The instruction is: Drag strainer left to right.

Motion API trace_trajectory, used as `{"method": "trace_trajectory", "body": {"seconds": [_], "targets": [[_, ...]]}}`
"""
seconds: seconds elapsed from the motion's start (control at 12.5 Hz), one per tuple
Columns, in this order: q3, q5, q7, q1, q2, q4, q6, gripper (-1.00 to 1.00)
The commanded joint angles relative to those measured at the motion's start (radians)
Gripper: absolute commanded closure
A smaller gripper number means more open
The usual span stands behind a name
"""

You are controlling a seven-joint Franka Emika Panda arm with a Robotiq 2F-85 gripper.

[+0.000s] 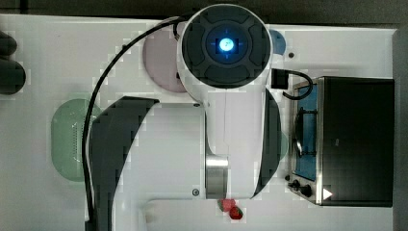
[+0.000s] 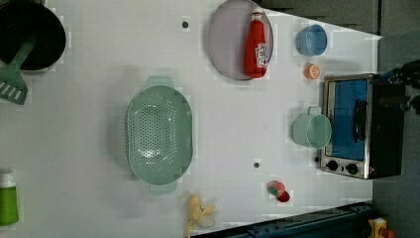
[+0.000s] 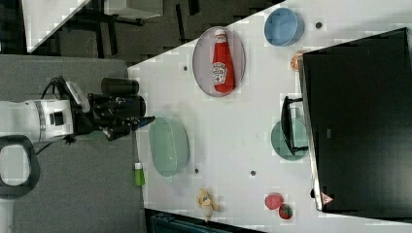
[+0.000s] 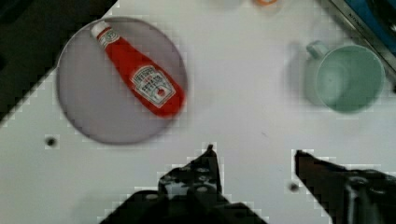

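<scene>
While the pincer (image 4: 254, 154) is hanging with its dark fingers spread wide and holding nothing, the strainer (image 2: 158, 133) is sitting in the left view's left half of the white worktop (image 2: 99, 99), a pale mint oval of smooth plastic dotted with small holes. Bare worktop is lying open between it and the round teal mug (image 2: 312, 130), which is standing just beside the metal-framed toaster oven (image 2: 359, 126). A red ketchup bottle (image 2: 255, 45) is lying on a flat grey plate (image 2: 225, 39) near the far edge.
</scene>
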Motion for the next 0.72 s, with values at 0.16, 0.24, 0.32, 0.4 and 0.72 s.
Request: {"method": "trace_trajectory", "body": {"seconds": [0.16, 0.24, 0.32, 0.4, 0.72], "targets": [[-0.034, -0.001, 0.03, -0.027, -0.324, -0.127, -0.178, -0.82], [-0.029, 0.0, 0.035, -0.025, -0.322, -0.127, -0.177, -0.99], [-0.015, 0.005, 0.043, -0.02, -0.316, -0.128, -0.174, -1.0], [0.008, 0.015, 0.044, -0.012, -0.305, -0.128, -0.173, -1.0], [0.167, 0.026, 0.166, 0.024, -0.228, -0.128, -0.17, -1.0]]}}
